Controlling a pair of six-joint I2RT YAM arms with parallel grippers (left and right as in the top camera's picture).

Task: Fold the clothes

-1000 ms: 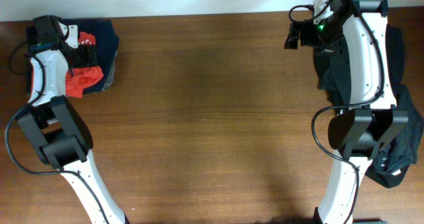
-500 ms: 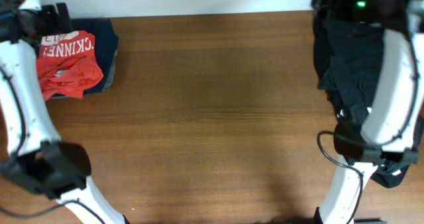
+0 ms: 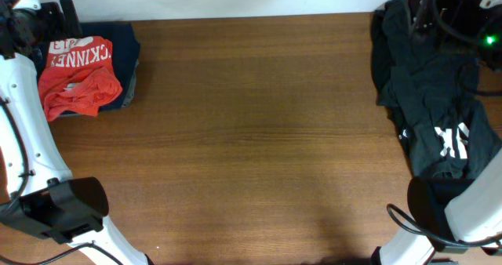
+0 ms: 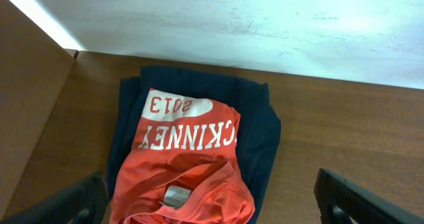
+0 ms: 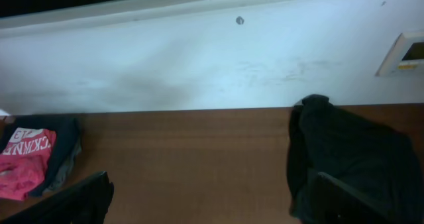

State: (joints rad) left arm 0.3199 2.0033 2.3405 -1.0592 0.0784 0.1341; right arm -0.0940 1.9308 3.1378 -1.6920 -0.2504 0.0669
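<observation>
Two arms are pulling back from the table (image 3: 251,139). The left gripper (image 4: 215,201) and right gripper (image 5: 212,201) are both hanging open, holding nothing. The red shirt (image 3: 78,73) is lying folded on the blue shirt (image 3: 125,41), far left, so the messy black pile (image 3: 431,100) is probably coming next.

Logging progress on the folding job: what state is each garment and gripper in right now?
red shirt: loosely folded, rumpled, atop the navy garment
navy garment: folded, beneath the red shirt
black clothes: unfolded, heaped
left gripper: open, empty
right gripper: open, empty
</observation>
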